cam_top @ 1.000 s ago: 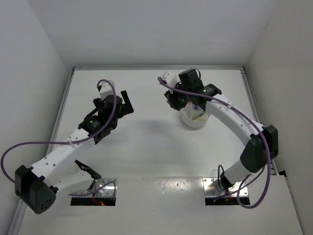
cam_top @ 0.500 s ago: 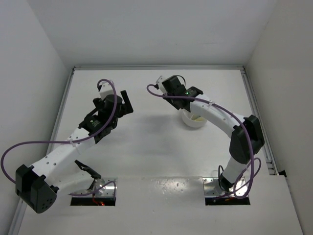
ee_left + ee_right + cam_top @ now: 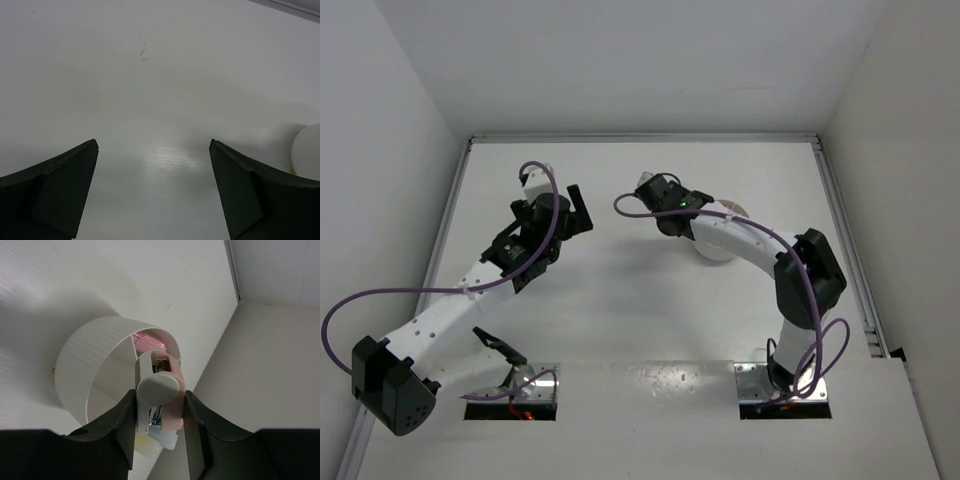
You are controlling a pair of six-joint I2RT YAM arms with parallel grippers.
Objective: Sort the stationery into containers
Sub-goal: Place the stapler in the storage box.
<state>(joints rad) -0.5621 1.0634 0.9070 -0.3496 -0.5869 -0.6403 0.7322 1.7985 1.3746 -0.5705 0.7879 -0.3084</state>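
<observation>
My right gripper (image 3: 160, 395) is shut on a small pink and white stapler-like item (image 3: 159, 385), held just in front of the round white dish (image 3: 80, 365). The dish has an inner dividing wall, and a pink item (image 3: 150, 342) lies in its far compartment. Pale yellow and pale blue pieces (image 3: 156, 441) show just beneath the held item. In the top view the right gripper (image 3: 678, 215) is at the dish's (image 3: 720, 248) left side, and the arm covers part of the dish. My left gripper (image 3: 153, 145) is open and empty over bare table, left of the dish (image 3: 307, 151), and also shows from above (image 3: 578, 212).
White walls close in the table at the back and on both sides; the corner behind the dish shows in the right wrist view (image 3: 239, 299). The right forearm (image 3: 760, 240) runs across the dish.
My right wrist has swung left, from above the dish to its left side. The left arm has not moved.
</observation>
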